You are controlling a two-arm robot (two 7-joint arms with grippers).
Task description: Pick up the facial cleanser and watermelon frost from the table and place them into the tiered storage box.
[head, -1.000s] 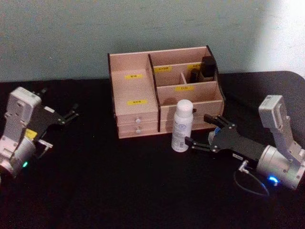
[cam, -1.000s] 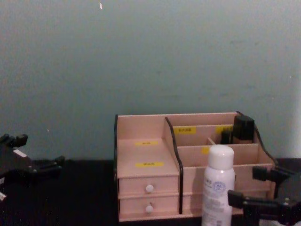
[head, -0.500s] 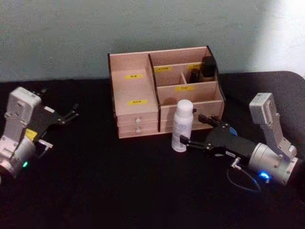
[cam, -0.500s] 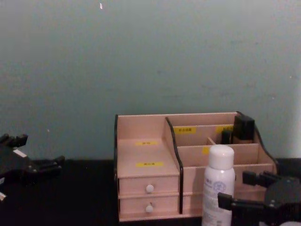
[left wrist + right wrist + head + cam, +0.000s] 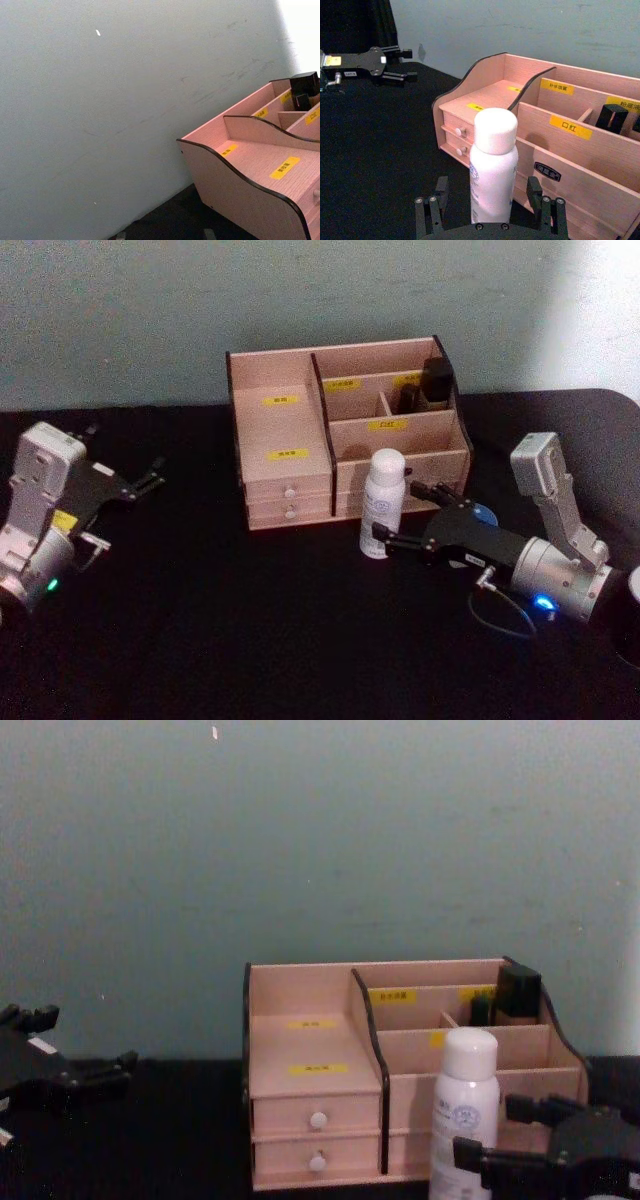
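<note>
A black table (image 5: 250, 640) runs back to a plain grey-green wall (image 5: 150, 320). The storage box (image 5: 270, 425) stands at the table's far side against that wall. It is pale pinkish wood with black edging, yellow labels, stepped open compartments and two small drawers with white knobs at its front left. Dark containers (image 5: 432, 382) stand in its back right compartment.

The bottle (image 5: 382, 502) stands on the table just in front of the box's right half, before the low front wall and beside the drawers. It is upright, its long axis vertical and its cap at the top. It is white, a round body narrowing slightly to a broad, rounded white cap, with blue print and a round emblem on the side that faces away from the box.

The right gripper (image 5: 397, 512) lies low over the table in front of the box and to its right, pointing toward the bottle. Its fingers are spread, one on each side of the bottle's lower body, with a gap showing at both sides in the right wrist view.

The left gripper (image 5: 155, 472) is well to the left of the box, fingers apart and holding nothing.
</note>
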